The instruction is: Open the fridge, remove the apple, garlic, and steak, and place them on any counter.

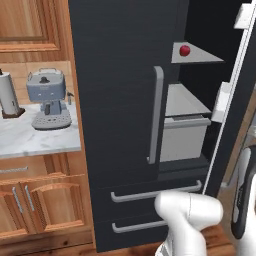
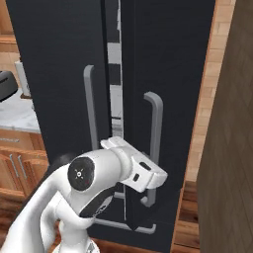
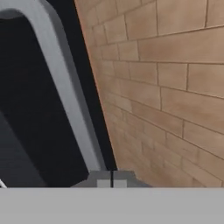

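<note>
1. While swung open at the right, shows its inside: tall black French-door fridge (image 1: 120, 100), left door closed with a long grey vertical bar handle (image 1: 156, 115), two lower drawers with horizontal grey handles below.
2. Sits alone on the upper grey fridge shelf (image 1: 200, 56), toward its left end: small glossy red round apple (image 1: 185, 50). Below it, a pale grey crisper bin (image 1: 182, 135).
3. Stands edge-on between the arm and the fridge interior in the left base view: open right door (image 1: 235, 110) with white door bins.
4. Pressed together at the foot of the right door's grey bar handle (image 3: 65, 87) in the hand view: end effector (image 3: 112, 181), fingertips meeting, nothing visibly between them.
5. Close on the right, beside the open door: tan brick wall (image 3: 166, 87).
6. Left of the fridge: white-grey veined marble countertop (image 1: 30, 142) over brown wooden cabinets (image 1: 35, 200), carrying a blue-grey espresso machine (image 1: 49, 100) and a white paper-towel roll on a dark stand (image 1: 8, 95).
7. Underfoot: wooden plank floor (image 2: 190, 217).
</note>
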{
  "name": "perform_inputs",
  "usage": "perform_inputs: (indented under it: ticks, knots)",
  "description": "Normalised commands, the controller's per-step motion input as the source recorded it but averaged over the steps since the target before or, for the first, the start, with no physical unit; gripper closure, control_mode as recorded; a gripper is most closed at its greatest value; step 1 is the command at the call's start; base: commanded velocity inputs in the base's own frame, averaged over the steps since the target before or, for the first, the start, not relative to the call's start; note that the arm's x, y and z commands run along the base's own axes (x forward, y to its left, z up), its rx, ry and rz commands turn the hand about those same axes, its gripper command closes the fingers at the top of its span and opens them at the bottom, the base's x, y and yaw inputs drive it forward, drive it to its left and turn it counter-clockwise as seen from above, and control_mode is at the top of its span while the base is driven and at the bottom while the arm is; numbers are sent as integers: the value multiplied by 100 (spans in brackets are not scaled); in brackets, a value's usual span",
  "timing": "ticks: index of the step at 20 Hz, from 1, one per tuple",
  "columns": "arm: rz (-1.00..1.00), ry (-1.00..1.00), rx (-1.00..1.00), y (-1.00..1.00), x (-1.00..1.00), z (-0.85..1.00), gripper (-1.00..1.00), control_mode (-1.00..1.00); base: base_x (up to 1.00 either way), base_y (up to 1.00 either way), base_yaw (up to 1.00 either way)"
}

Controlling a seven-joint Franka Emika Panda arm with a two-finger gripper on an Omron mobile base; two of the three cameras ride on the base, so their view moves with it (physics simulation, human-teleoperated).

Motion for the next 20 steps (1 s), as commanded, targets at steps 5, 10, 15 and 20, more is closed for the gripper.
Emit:
perform_inputs:
  ticks: [5,10,15,20]
  knots:
    - [-14,-2,-7,25,-100,33,100,-100,0,0,0]
    - [-12,40,-27,72,-35,68,100,-100,0,0,0]
    - [-2,59,-37,87,0,59,100,-100,0,0,0]
    - [0,43,-28,96,32,27,100,-100,0,0,0]
